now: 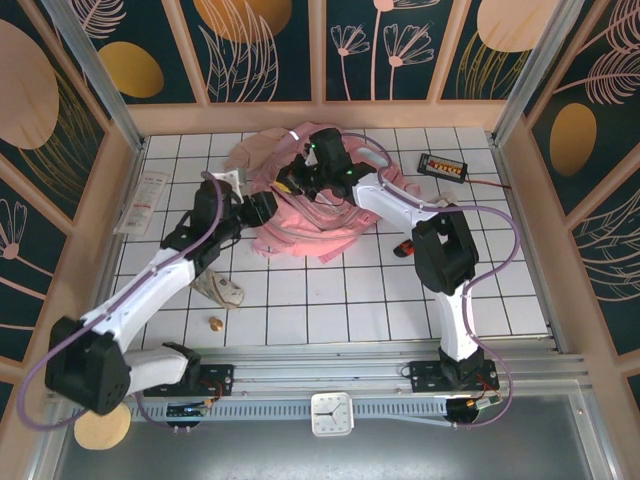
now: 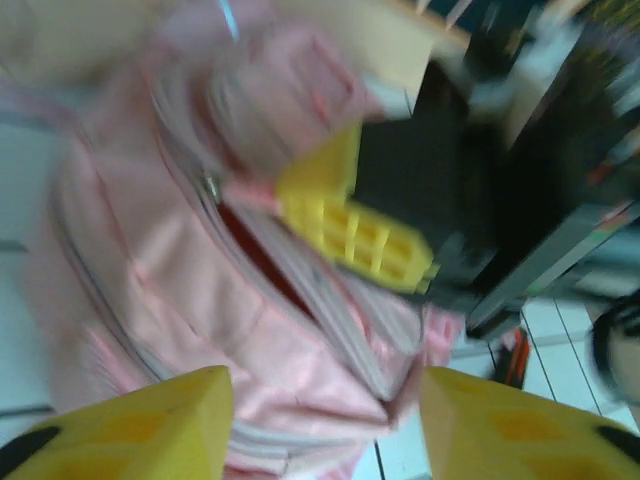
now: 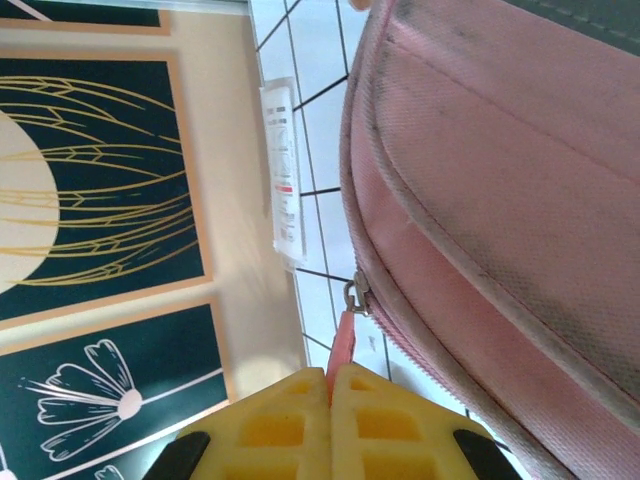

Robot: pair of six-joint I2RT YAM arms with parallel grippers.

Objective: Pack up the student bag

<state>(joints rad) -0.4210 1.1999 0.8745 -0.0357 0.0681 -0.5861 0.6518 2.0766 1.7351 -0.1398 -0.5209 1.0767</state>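
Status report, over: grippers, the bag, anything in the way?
Right gripper shut on zipper pull. Left gripper open, aimed at bag. Zip looks partly open. Right arm across bag.

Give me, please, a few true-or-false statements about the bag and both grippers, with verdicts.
1. The right gripper is shut on the student bag's zipper pull. True.
2. The left gripper clamps a pink strap. False: its fingers stand apart, holding nothing.
3. A white packet lies on the table, left of the bag. True.
4. The bag stands at the near edge by the arm bases. False: it lies toward the far wall.
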